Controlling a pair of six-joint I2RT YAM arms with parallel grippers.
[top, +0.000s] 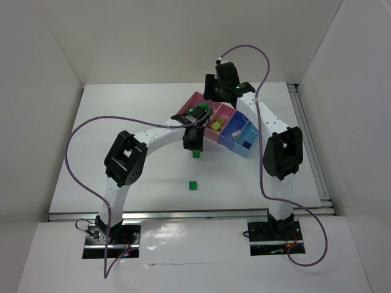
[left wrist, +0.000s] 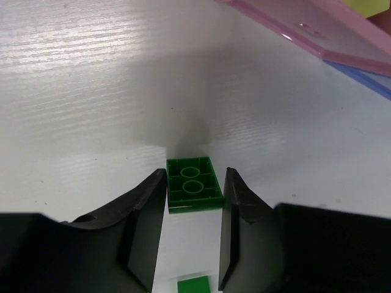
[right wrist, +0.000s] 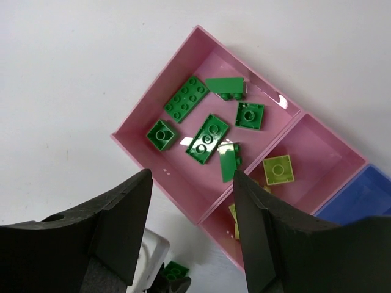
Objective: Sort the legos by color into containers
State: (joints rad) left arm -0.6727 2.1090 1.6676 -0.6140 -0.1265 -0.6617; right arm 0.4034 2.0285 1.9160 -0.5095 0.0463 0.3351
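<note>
A white table (top: 122,122) sits enclosed by plain white walls (top: 153,36), evenly and brightly lit.

The white tabletop (top: 122,122) carries a row of containers (top: 232,131) slightly right of centre, a green lego (top: 196,154) near them, and a second green lego (top: 192,185) nearer still.

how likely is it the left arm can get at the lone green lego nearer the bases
Probably yes: the lone green lego sits on open table with nothing around it, though the left gripper currently straddles a second green lego.
</note>
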